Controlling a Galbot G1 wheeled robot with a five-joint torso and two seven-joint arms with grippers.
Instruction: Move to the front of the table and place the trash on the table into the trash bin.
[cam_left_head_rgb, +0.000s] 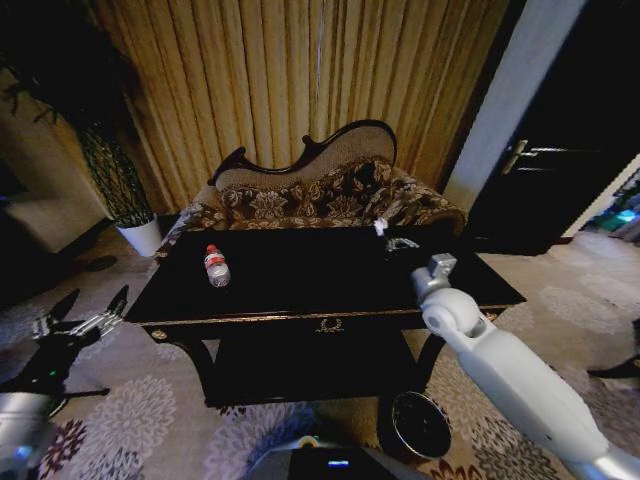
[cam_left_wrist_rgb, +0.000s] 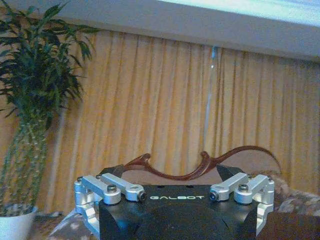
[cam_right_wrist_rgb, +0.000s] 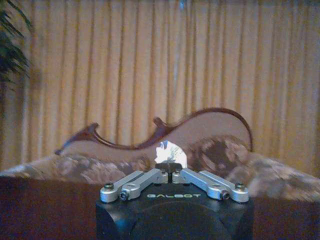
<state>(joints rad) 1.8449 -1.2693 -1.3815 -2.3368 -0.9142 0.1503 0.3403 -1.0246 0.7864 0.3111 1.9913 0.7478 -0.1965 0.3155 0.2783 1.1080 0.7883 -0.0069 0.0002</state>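
White crumpled paper (cam_right_wrist_rgb: 170, 151) sits clenched in the right hand (cam_right_wrist_rgb: 170, 167) above the table's (cam_left_head_rgb: 300, 300) far edge, left hand (cam_left_head_rgb: 85, 315) open beyond the table's left end.

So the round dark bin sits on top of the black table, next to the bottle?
Not quite. In the head view the trash bin stands on the carpet in front of the table, well below its top. The bottle does lie on the table.

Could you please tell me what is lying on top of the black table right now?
On the table a clear bottle lies at the left. Over its far right side, the right gripper is shut on a white paper ball. The arm may hide more.
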